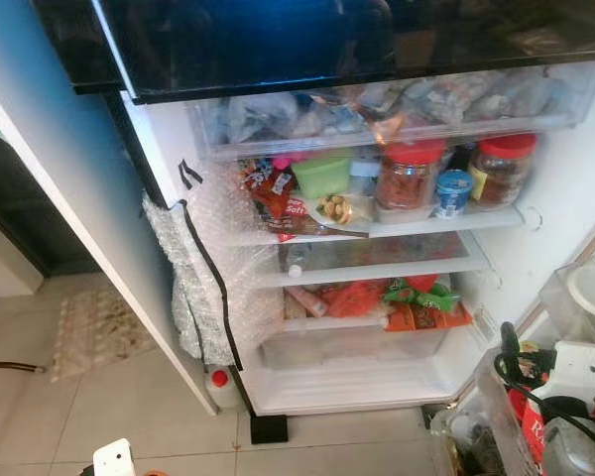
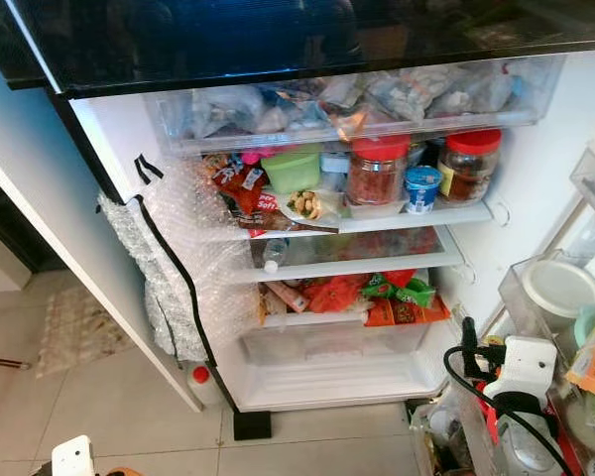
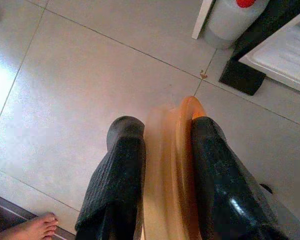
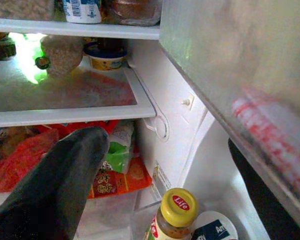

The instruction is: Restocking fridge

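The fridge (image 1: pixel 535 233) stands open in front of me, its shelves packed. Two red-lidded jars (image 1: pixel 409 177) and a small blue-and-white tub (image 1: pixel 453 191) share a shelf with a green box (image 1: pixel 322 174). Red and green packets (image 1: pixel 377 297) lie lower down. My left gripper (image 3: pixel 165 125) hangs low over the floor tiles, shut on a thin orange translucent piece (image 3: pixel 186 110). At the door shelves on the right, my right gripper (image 4: pixel 165 142) is open above a yellow-capped bottle (image 4: pixel 179 206), with a clear door bin (image 4: pixel 230 65) just beside it.
Bubble wrap (image 1: pixel 203 288) hangs on the fridge's left side. A white jug with a red cap (image 1: pixel 221 387) stands on the floor by the fridge foot (image 1: pixel 269 428). A small rug (image 1: pixel 94 332) lies to the left. A person's bare foot (image 3: pixel 37 227) is behind my left gripper.
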`<state>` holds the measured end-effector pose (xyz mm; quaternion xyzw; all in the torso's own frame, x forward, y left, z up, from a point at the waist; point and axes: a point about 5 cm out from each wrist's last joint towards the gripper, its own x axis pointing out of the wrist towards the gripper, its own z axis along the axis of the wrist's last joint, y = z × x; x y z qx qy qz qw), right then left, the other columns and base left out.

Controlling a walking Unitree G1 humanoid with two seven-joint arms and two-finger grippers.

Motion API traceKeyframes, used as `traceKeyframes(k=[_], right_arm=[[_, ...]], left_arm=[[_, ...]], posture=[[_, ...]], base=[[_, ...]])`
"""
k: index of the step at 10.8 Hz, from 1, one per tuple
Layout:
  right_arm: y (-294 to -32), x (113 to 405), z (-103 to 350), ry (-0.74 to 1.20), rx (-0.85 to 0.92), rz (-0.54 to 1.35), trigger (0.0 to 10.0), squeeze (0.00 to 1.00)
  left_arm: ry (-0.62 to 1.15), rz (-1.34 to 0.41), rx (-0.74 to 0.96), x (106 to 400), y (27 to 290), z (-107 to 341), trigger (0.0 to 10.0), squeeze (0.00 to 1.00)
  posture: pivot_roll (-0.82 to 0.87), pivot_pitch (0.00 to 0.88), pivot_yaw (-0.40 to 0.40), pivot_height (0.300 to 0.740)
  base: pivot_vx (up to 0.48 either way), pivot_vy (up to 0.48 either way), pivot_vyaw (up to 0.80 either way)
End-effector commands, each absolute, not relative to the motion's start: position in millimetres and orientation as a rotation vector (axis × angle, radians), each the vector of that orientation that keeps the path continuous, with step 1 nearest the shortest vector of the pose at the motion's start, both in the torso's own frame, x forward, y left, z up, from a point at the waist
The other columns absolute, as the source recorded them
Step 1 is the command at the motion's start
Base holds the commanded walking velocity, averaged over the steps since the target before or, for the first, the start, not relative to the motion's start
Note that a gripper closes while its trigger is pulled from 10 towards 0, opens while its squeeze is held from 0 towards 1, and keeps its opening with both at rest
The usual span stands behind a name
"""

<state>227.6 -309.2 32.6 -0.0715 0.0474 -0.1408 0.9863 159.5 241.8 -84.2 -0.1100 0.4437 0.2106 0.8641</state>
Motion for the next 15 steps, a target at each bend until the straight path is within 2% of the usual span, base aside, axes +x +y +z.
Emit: traceKeyframes(k=[1,5,10,15], right_arm=[[-323,227,39,0.083,-0.146,-0.346,10.0,0.0],[-335,212,28,0.16,-0.161,-0.401,10.0,0.0],[-343,200,20,0.219,-0.166,-0.45,10.0,0.0],[-353,195,19,0.25,-0.176,-0.493,10.0,0.0]], left_arm=[[0.94,0.429,-0.211,157,244,-85,10.0,0.0],[0.906,0.426,-0.213,165,245,-81,10.0,0.0],[0.819,0.399,-0.207,194,245,-67,10.0,0.0],[0.753,0.379,-0.196,209,242,-58,10.0,0.0]], posture=[[-0.13,0.0,0.078,0.74],[-0.13,0.0,0.071,0.74],[-0.13,0.0,0.071,0.74],[-0.13,0.0,0.07,0.74]], base=[[0.0,0.0,0.0],[0.0,0.0,0.0],[0.0,0.0,0.0],[0.0,0.0,0.0]])
